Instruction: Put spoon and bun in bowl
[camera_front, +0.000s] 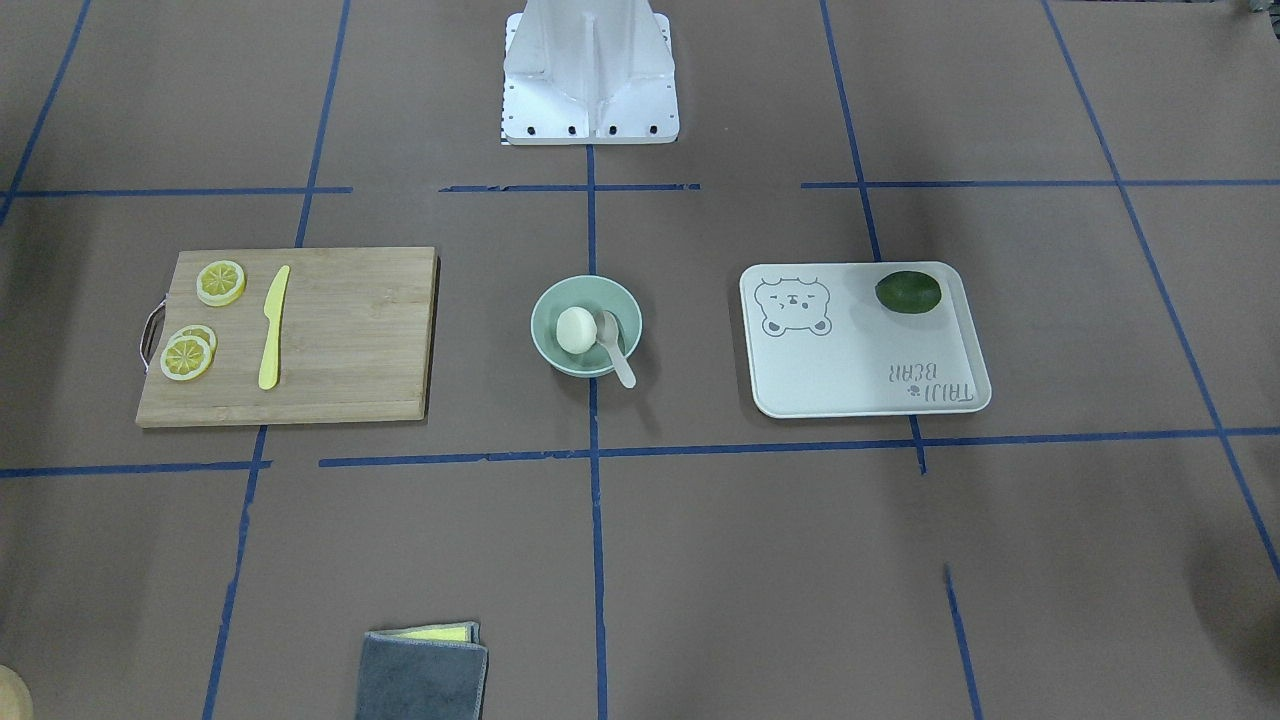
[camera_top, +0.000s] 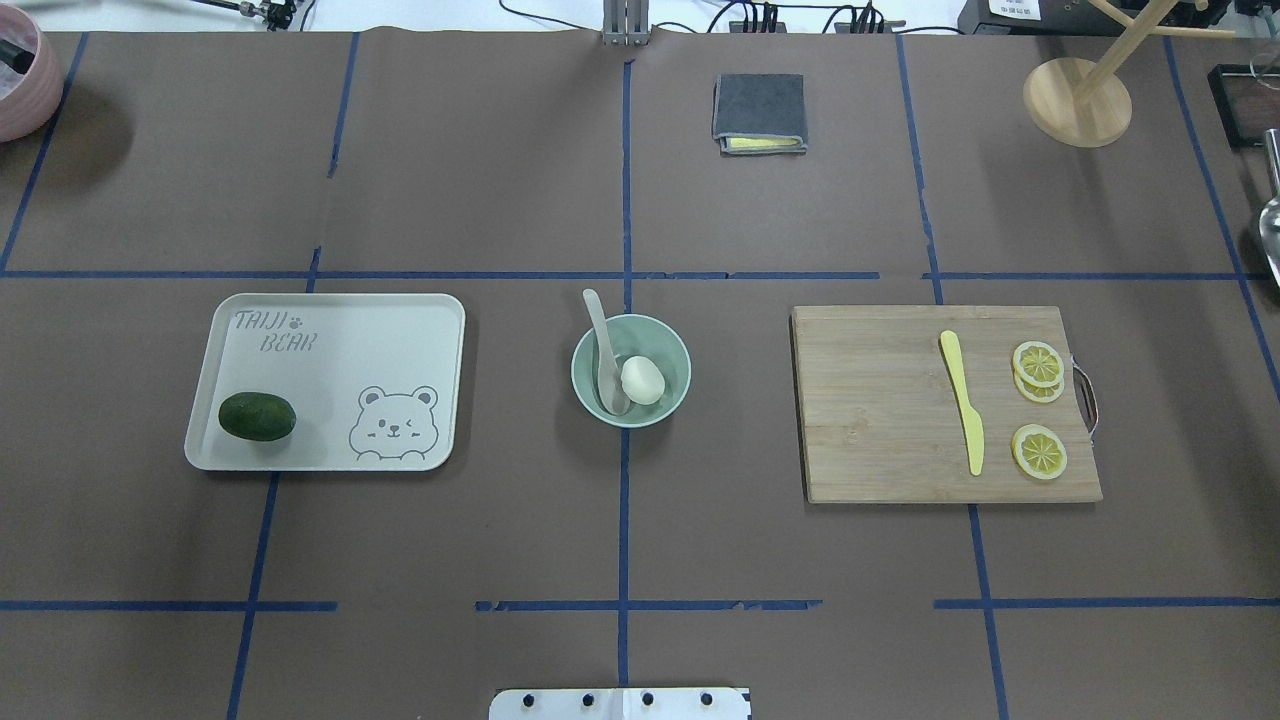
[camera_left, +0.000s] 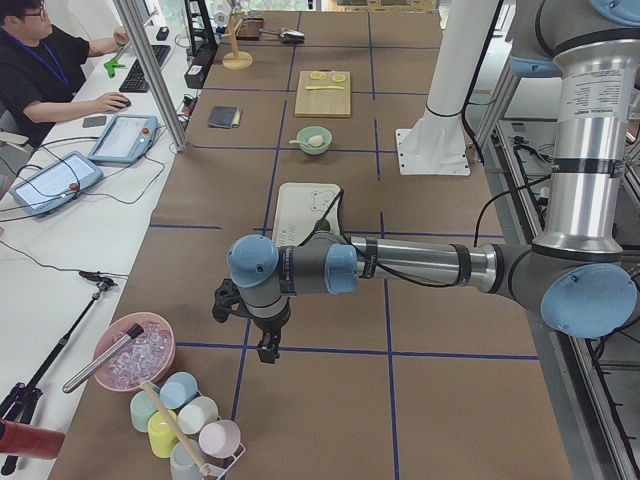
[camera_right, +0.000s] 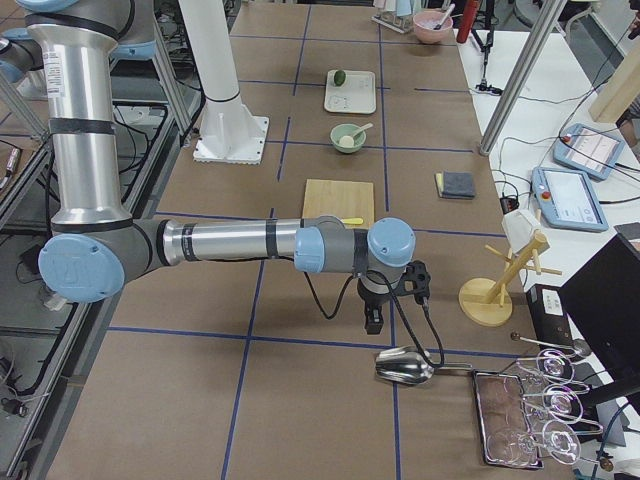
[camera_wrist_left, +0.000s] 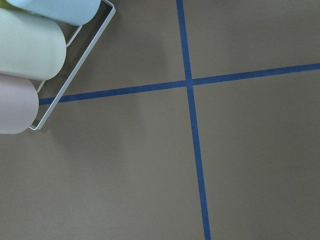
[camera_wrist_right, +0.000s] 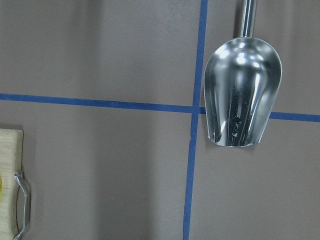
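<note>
Bun and spoon both in the bowl
The spoon's handle sticks out over the rim. The bowl sits well away from the left gripper and the right gripper, between them (I cannot tell whether either one's fingers are spread). An avocado lies in the tray, towards the left gripper.

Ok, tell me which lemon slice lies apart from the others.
The single slice nearest the robot's side of the cutting board; the other two overlap each other farther away.
</note>
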